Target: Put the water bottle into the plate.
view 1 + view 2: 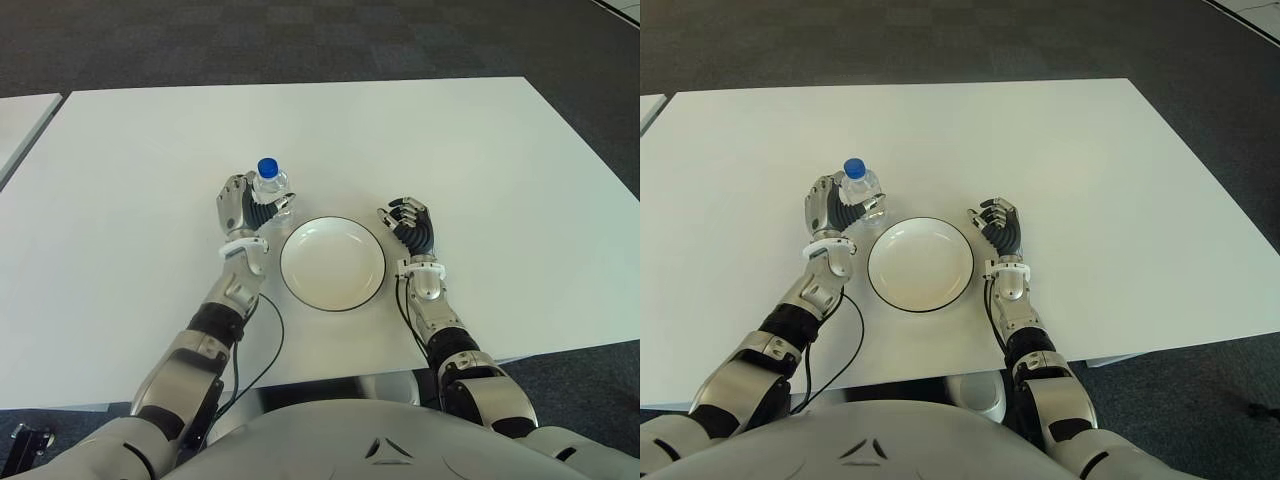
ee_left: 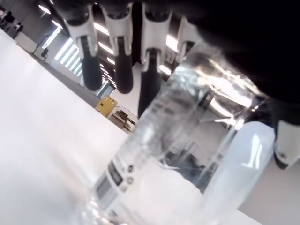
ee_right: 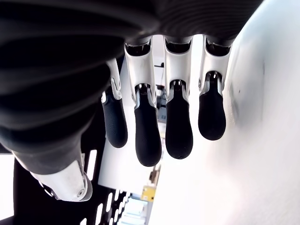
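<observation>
Bottle [image 1: 270,188] first: in the left eye view a clear water bottle with a blue cap [image 1: 267,167] stands upright on the white table [image 1: 140,160], just left of and a bit behind the plate [image 1: 332,263]. It is outside the plate, close to the rim but whether it touches I can't tell. Left hand [image 1: 243,207] is wrapped around the bottle, dark thumb [image 1: 262,213] curled across its front, palm on its left side. Plate is round, white with a dark edge, sitting near the robot's edge of the table between the two hands. Right hand [image 1: 411,228] shows just right of the plate, fingers bent inward, nothing in it; can't tell if it touches the table. Black cable [image 1: 262,355] runs along the left forearm to the table edge. Dark carpet floor [image 1: 300,40] beyond the table.

Right eye view: same layout, bottle [image 1: 860,185] in the left hand [image 1: 830,212], plate [image 1: 920,265] in the middle, right hand [image 1: 1000,230] beside the rim on the right.

Left wrist view: bottle body [image 2: 187,140] fills the shot, clear plastic with a barcode label, fingers [image 2: 150,89] hooked over it, so it's gripped.

Right wrist view: four dark-tipped fingers [image 3: 147,136] hang side by side, loosely bent, holding nothing; white table [image 3: 262,140] alongside
</observation>
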You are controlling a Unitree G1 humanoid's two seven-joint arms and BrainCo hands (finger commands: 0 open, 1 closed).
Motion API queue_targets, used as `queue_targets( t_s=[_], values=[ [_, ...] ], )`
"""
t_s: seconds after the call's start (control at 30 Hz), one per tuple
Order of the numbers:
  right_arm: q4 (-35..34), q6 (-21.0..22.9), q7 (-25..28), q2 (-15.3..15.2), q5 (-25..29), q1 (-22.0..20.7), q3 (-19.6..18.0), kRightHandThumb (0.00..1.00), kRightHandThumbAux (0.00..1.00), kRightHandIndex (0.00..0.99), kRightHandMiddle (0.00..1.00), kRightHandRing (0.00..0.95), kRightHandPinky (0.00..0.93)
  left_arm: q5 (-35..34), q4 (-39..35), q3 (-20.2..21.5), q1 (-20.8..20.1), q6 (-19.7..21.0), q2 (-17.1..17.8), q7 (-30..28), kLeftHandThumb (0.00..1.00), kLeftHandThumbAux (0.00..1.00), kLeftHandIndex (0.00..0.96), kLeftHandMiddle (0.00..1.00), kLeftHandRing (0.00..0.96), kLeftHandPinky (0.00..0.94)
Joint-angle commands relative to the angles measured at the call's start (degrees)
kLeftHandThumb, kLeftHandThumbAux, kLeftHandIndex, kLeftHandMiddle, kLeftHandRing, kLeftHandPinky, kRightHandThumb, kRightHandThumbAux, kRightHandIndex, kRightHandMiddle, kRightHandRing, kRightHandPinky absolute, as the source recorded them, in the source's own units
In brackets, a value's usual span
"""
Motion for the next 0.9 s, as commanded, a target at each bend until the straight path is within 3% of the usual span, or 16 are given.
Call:
queue_targets(
  t_s=[0.03, 0.9],
  values=[
    [0.7, 0.5, -0.1, 0.1, -0.1, 1.1, -0.2, 0.707, 0.728, 0.433, 0.626, 0.638, 0.651, -1.8, 1.2, 0.9, 0.4, -0.6, 0.3, -2.1, 0.851, 0.669, 0.394, 0.535, 0.850, 0.838],
    [2.0, -0.4, -0.3, 0.0, -0.2, 0.3, -0.2, 0.707, 0.728, 0.433, 0.634, 0.645, 0.653, -4.2, 1.8, 3.4, 0.6, -3.7, 1.2, -0.7, 0.851, 0.670, 0.394, 0.533, 0.865, 0.835]
  ],
)
